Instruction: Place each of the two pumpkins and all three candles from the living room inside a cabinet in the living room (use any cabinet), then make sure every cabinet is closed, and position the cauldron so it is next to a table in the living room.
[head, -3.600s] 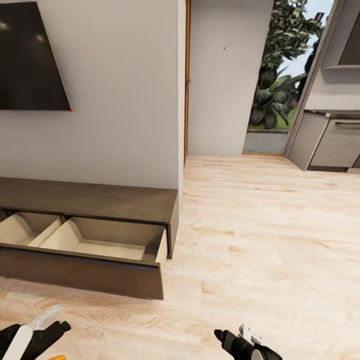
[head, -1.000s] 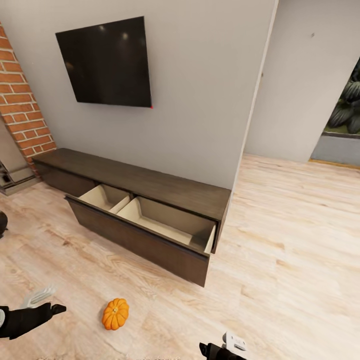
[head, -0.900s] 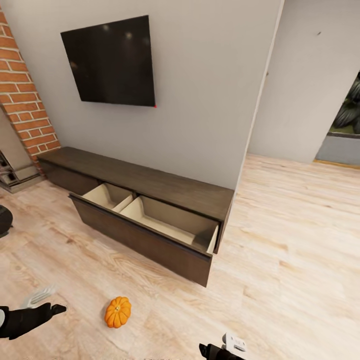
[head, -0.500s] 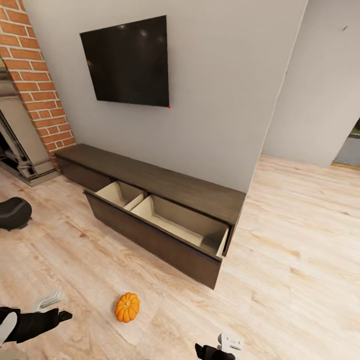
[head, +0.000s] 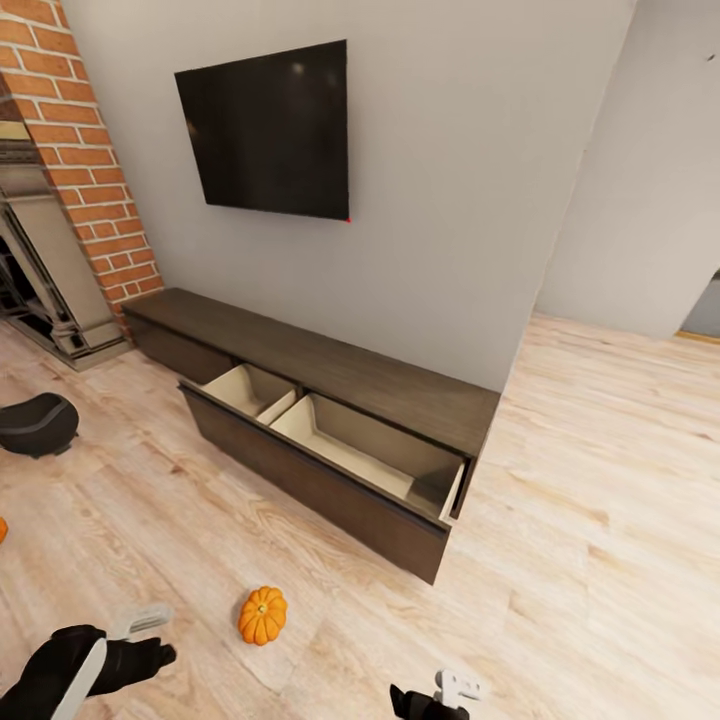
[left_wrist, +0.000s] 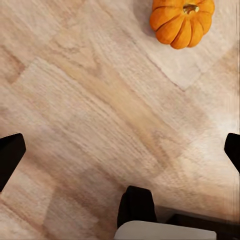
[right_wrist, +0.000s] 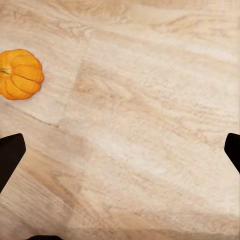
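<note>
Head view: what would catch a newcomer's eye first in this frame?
The orange pumpkin on the pale wood floor, lying in front of the long dark cabinet. The cabinet's drawer is pulled open and shows pale compartments. Above it a black TV hangs on the grey wall, and a dark cauldron sits on the floor at far left.

We see a matt dark wood-grain cabinet (head: 330, 375), pale wood-plank floor (head: 600, 480) beside it, glossy black screen (head: 270, 130) above it, rough red brick (head: 85, 150).
</note>
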